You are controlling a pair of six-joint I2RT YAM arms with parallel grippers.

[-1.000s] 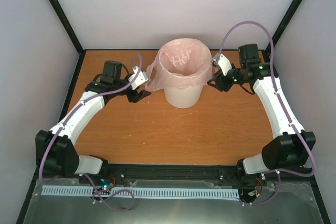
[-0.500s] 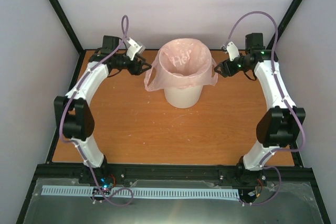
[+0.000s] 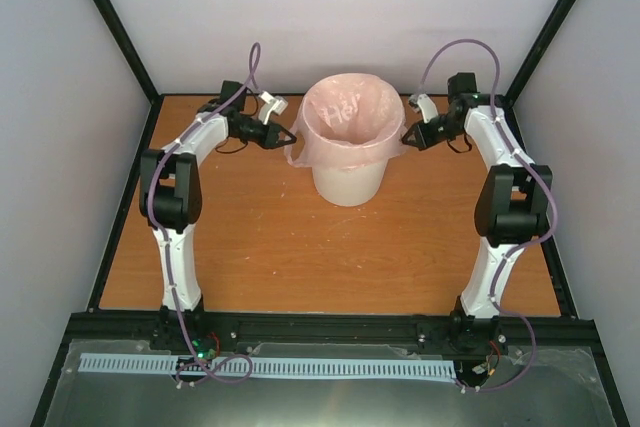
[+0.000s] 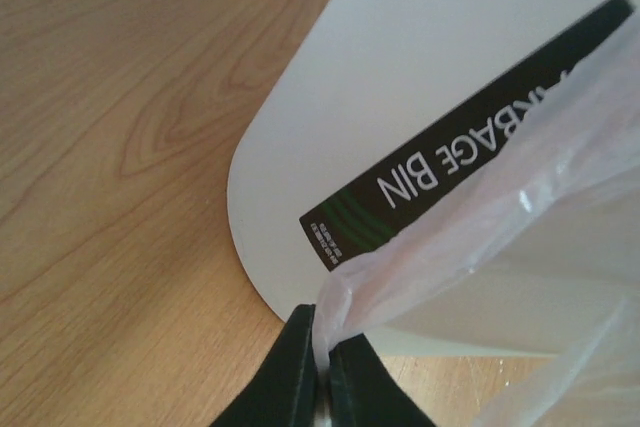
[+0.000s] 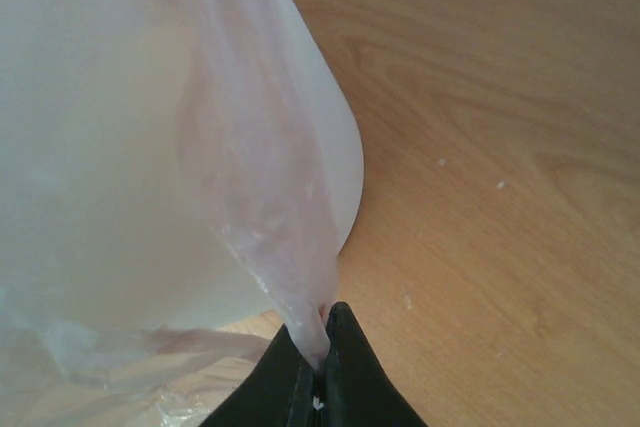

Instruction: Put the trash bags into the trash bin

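The white trash bin (image 3: 348, 179) stands upright at the back middle of the table. A pale pink trash bag (image 3: 347, 119) lines its mouth and drapes over the rim. My left gripper (image 3: 293, 135) is shut on the bag's left flap (image 4: 345, 292), just left of the bin wall (image 4: 330, 97). On the other side, my right gripper (image 3: 404, 140) is shut on the right flap (image 5: 300, 322), beside the bin (image 5: 110, 147). Both flaps are pulled outward from the rim.
The bin carries a black label reading GARBAGE BIN (image 4: 440, 162). The wooden table (image 3: 300, 247) is bounded by a black frame and pale walls. Both arms reach up along the left and right sides of the table.
Both grippers have come down beside the bin at the back. They have shut on the bag's side flaps. The arms now stand lower and more extended.
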